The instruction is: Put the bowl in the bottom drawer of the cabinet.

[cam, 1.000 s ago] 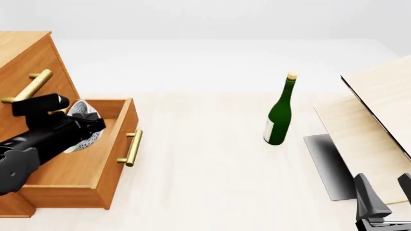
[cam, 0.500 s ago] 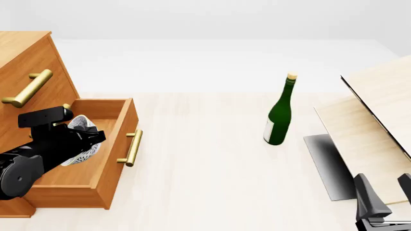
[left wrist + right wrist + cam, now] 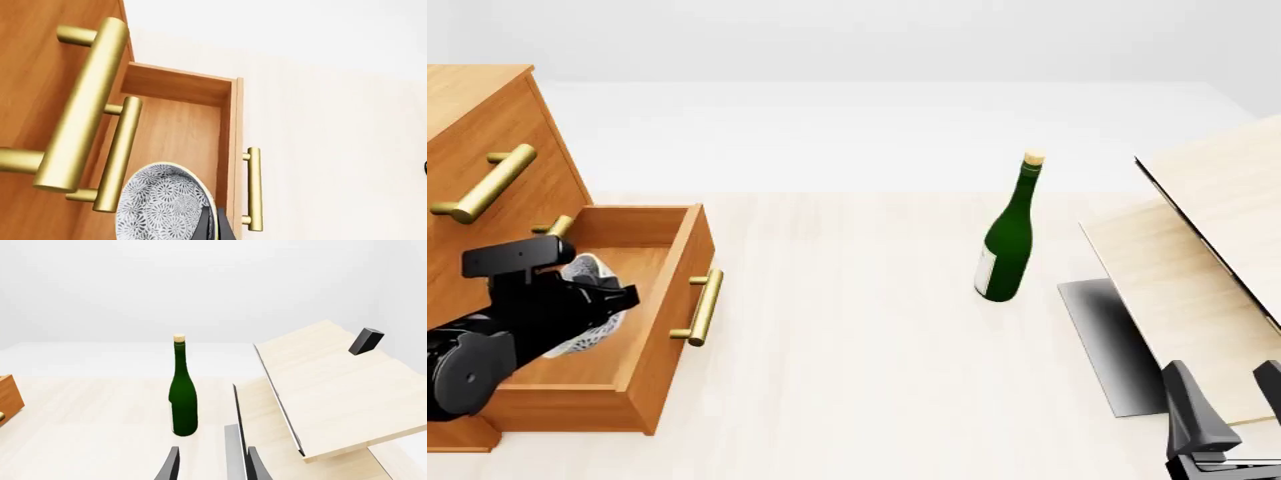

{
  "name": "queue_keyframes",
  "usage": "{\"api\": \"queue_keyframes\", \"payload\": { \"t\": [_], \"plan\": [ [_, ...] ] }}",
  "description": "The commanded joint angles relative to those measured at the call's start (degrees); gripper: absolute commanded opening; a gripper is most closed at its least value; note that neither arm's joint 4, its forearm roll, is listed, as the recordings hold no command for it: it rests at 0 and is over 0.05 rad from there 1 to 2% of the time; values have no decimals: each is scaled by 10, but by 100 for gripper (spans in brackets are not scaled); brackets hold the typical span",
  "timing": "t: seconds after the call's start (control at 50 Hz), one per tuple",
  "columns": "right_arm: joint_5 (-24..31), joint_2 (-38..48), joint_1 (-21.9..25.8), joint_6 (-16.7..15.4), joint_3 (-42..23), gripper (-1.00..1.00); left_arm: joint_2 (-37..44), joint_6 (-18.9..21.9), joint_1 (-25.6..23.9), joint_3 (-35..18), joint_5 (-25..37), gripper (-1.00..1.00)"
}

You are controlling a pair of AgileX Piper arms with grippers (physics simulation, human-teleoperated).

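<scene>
The cabinet (image 3: 487, 120) stands at the far left with its bottom drawer (image 3: 665, 350) pulled out. My left gripper (image 3: 601, 300) is shut on the rim of the bowl (image 3: 590, 270) and holds it tilted, low inside the drawer. In the left wrist view the bowl (image 3: 163, 207) shows its patterned outside over the drawer's floor (image 3: 180, 125), with one dark finger (image 3: 215, 227) on its rim. The right gripper (image 3: 1225, 395) rests open at the near right corner with nothing in it, its fingertips (image 3: 172, 465) apart.
A green bottle (image 3: 1008, 235) stands upright mid-table, also seen as the bottle (image 3: 183, 395) ahead of the right gripper. Pale wooden boards (image 3: 1201, 250) slope at the right, over a grey plate (image 3: 1108, 340). The two upper drawers' brass handles (image 3: 80, 100) jut out above the bowl.
My left gripper has sunk with the bowl from the drawer's rim level down into the drawer. The right arm has stayed still.
</scene>
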Motion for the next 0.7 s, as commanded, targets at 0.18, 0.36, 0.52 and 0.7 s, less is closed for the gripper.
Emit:
{"api": "queue_keyframes", "payload": {
  "t": [0.18, 0.36, 0.52, 0.7],
  "plan": [
    [0, 0, 0, 0, 0, 100, 25, 35, 13, -3, -22, -100],
    [0, 0, 0, 0, 0, 100, 37, 35, 13, 1, -33, -100],
    [0, 0, 0, 0, 0, 100, 44, 36, 17, 3, -39, -100],
    [0, 0, 0, 0, 0, 100, 50, 46, 32, 7, -43, -100]
  ]
}}
